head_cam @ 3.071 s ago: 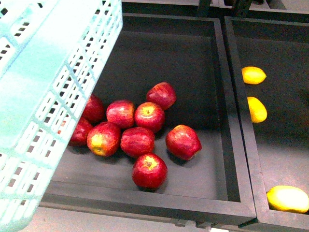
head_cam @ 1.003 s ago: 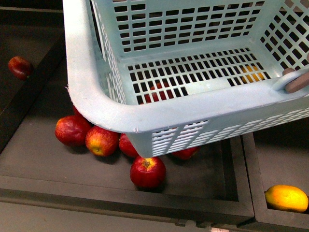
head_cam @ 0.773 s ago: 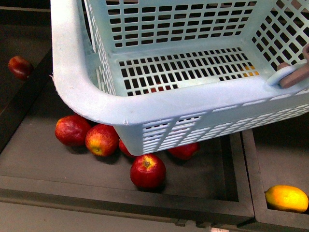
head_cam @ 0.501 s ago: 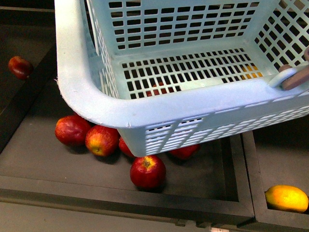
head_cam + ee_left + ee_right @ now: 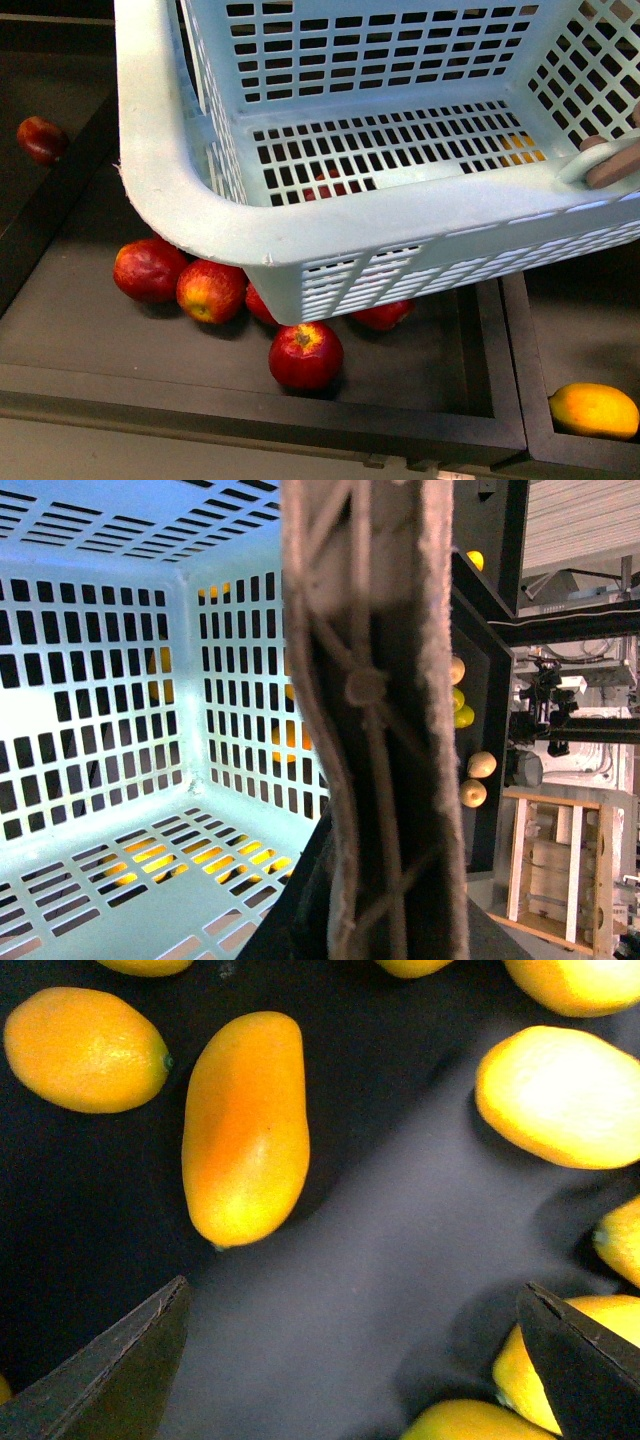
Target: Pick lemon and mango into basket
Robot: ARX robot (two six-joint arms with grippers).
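Front view: the pale blue basket [image 5: 200,215] hangs tilted above a dark tray [image 5: 80,340] of red apples [image 5: 305,355].

Left wrist view: the basket's slotted inside shows, with what seems to be its hoop handle [image 5: 365,700] close up. Whether the left fingers are clamped on it I cannot tell.

Right wrist view: the right fingers [image 5: 120,1370] stand apart above a dark bin floor [image 5: 380,1260]. There the mango [image 5: 245,1125] lies with many yellow fruits around it.
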